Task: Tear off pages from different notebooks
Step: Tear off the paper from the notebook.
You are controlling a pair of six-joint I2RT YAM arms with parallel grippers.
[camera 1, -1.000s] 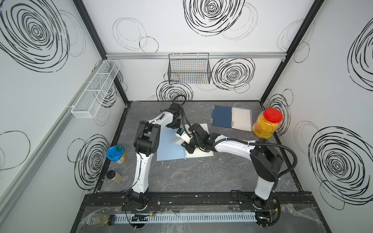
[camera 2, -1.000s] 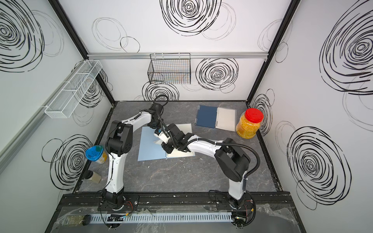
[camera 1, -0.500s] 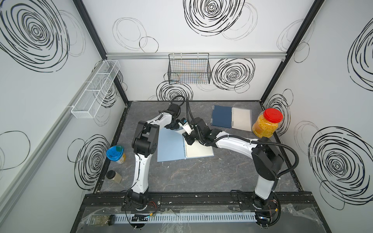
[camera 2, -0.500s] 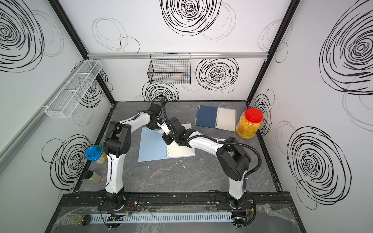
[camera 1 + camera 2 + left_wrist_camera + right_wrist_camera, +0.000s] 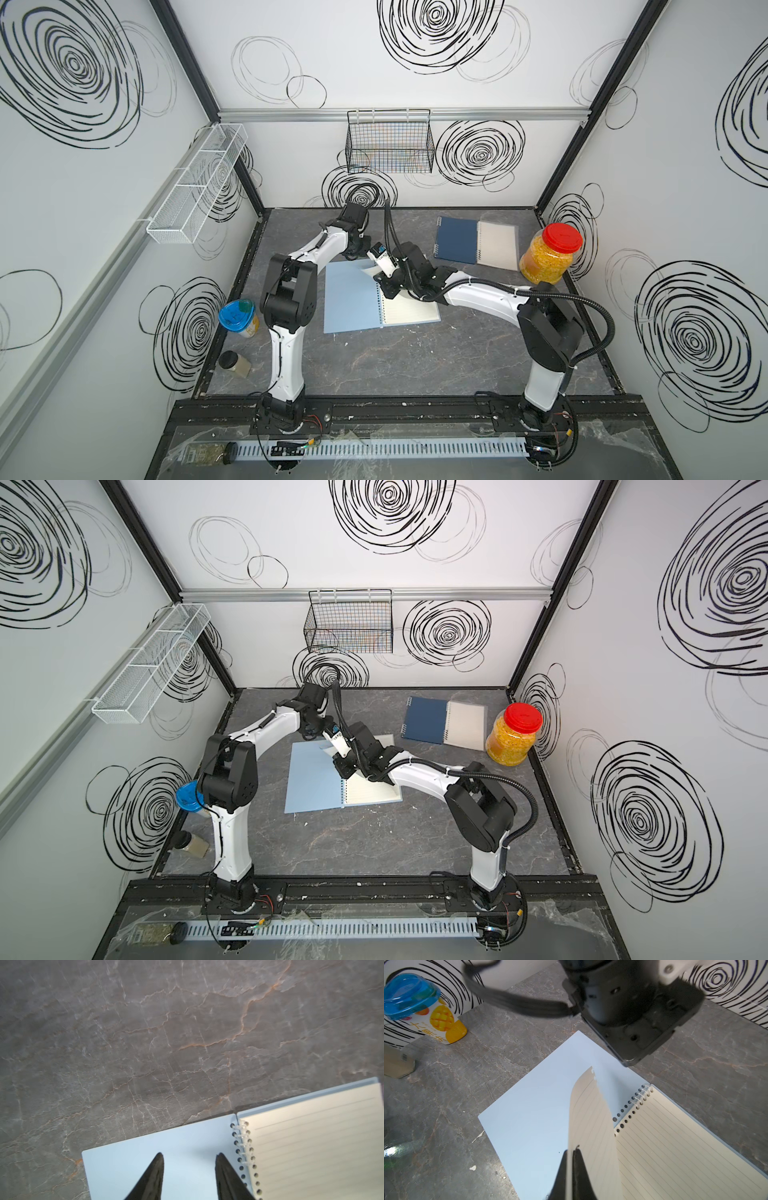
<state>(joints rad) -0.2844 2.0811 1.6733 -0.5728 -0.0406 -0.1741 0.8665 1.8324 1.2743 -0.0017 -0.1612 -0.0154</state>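
Right wrist view has the right gripper (image 5: 572, 1152) pinched shut on a page (image 5: 589, 1122) that curls up over the open blue notebook (image 5: 529, 1109). Its far corner, holes ripped, stands clear of the coil (image 5: 638, 1097), while the near end may be caught, hidden behind the sheet. The holed edge runs along the coil, so the pull should probably go across it, toward the cover (image 5: 124, 1167). Left wrist view alone shows the left gripper (image 5: 189, 1156) with jaws part-open and empty, above the cover beside the coil.
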